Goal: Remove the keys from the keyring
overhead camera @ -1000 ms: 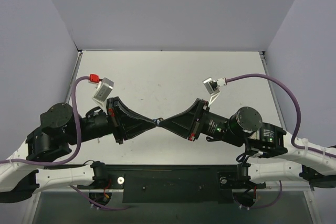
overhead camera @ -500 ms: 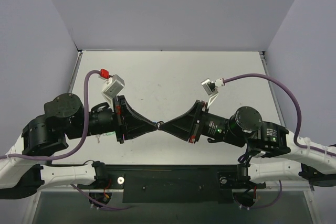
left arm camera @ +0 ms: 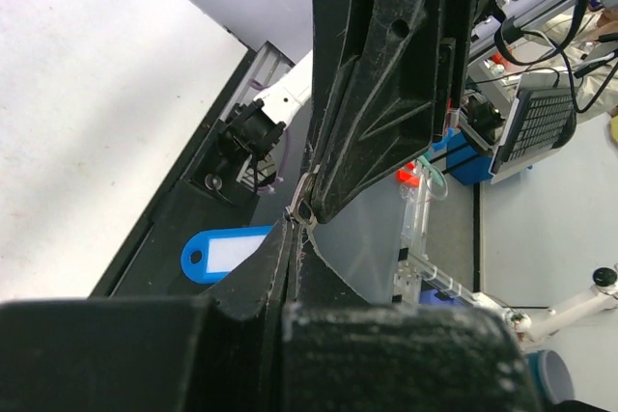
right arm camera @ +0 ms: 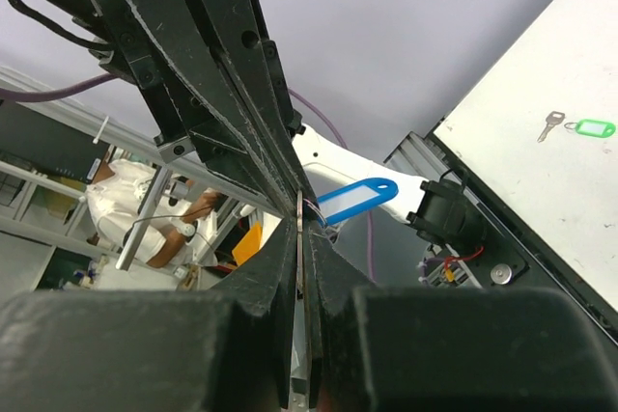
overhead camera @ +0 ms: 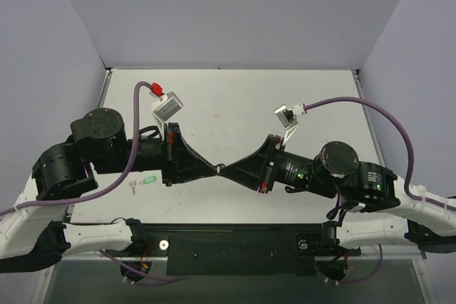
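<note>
Both grippers meet tip to tip above the table's middle in the top view. My left gripper (overhead camera: 215,169) is shut on the thin ring (left arm camera: 299,207) of the keyring. Its blue oval tag (left arm camera: 227,251) hangs just below the tips and also shows in the right wrist view (right arm camera: 355,198). My right gripper (overhead camera: 223,171) is shut on the small silver key (right arm camera: 301,267), seen edge-on as a thin metal strip between its jaws. In the left wrist view the right gripper's fingers (left arm camera: 386,74) press in from above onto the ring. The tag is hidden in the top view.
A green tag (overhead camera: 148,180) with its own silver key (overhead camera: 133,185) lies on the white table left of the grippers, under the left arm. It also shows in the right wrist view (right arm camera: 591,127). The table's black front rail (overhead camera: 228,247) runs below.
The left arm has swung and its wrist has rolled, its camera block moving right and up. The meeting point of the tips shifted slightly right. The green tag has come into view.
</note>
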Tool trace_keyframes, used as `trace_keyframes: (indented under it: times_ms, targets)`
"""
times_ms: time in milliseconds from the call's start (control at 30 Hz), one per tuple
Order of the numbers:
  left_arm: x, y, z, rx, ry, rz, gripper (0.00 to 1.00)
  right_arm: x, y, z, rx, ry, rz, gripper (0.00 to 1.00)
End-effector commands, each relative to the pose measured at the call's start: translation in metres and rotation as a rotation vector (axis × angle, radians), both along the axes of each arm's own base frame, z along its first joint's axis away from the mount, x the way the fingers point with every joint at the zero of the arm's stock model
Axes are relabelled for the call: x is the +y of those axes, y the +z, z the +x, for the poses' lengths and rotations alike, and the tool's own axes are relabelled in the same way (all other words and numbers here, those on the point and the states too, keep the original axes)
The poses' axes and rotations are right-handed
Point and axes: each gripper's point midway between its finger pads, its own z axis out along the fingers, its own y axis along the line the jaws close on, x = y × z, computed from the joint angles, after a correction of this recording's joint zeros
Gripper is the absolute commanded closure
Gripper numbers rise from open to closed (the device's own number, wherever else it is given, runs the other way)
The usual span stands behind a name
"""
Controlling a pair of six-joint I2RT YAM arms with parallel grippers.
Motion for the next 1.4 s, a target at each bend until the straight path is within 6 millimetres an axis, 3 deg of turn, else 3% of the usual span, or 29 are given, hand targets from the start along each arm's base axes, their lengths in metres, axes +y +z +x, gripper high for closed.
trace_keyframes:
  times_ms: [0,233,333,400,533,733,967,1000,1033,1133,1267,1300,1333,1367]
  targets:
    - [-0.009,0.034,-0.008,0.027,-0.092,-0.093,1.00,0.014,-0.025,0.002,-0.001,0.001,-0.116,1.00]
    - [-0.011,0.008,0.028,0.067,0.040,0.063,1.00,0.005,-0.029,0.009,-0.007,-0.041,-0.203,1.00]
    - [0.008,-0.033,0.064,0.060,0.258,0.245,1.00,-0.009,-0.038,0.020,-0.006,-0.114,-0.275,1.00]
    - [0.015,-0.061,0.077,0.060,0.333,0.328,1.00,-0.021,-0.046,0.031,-0.007,-0.190,-0.310,1.00]
    - [0.034,-0.095,0.096,0.051,0.477,0.402,1.00,-0.044,-0.068,0.048,0.008,-0.315,-0.394,1.00]
    - [0.052,-0.127,0.100,0.050,0.556,0.439,1.00,-0.074,-0.110,0.063,0.041,-0.454,-0.502,1.00]
    - [0.078,-0.162,0.103,-0.010,0.621,0.484,1.00,-0.096,-0.194,0.081,0.156,-0.526,-0.680,1.00]
    - [0.084,-0.172,0.103,-0.013,0.632,0.503,1.00,-0.092,-0.200,0.079,0.188,-0.495,-0.680,1.00]
    - [0.087,-0.174,0.105,-0.024,0.654,0.507,1.00,-0.098,-0.211,0.088,0.214,-0.524,-0.702,1.00]
    - [0.094,-0.187,0.109,-0.072,0.668,0.513,1.00,-0.094,-0.223,0.100,0.259,-0.495,-0.706,1.00]
    - [0.109,-0.192,0.122,-0.143,0.772,0.456,1.00,-0.101,-0.250,0.135,0.352,-0.520,-0.788,1.00]
    - [0.115,-0.203,0.124,-0.159,0.793,0.478,1.00,-0.097,-0.251,0.139,0.356,-0.501,-0.789,1.00]
    - [0.117,-0.194,0.125,-0.178,0.811,0.415,1.00,-0.096,-0.256,0.148,0.374,-0.510,-0.802,1.00]
    - [0.121,-0.205,0.126,-0.190,0.821,0.435,1.00,-0.092,-0.256,0.152,0.378,-0.491,-0.797,1.00]
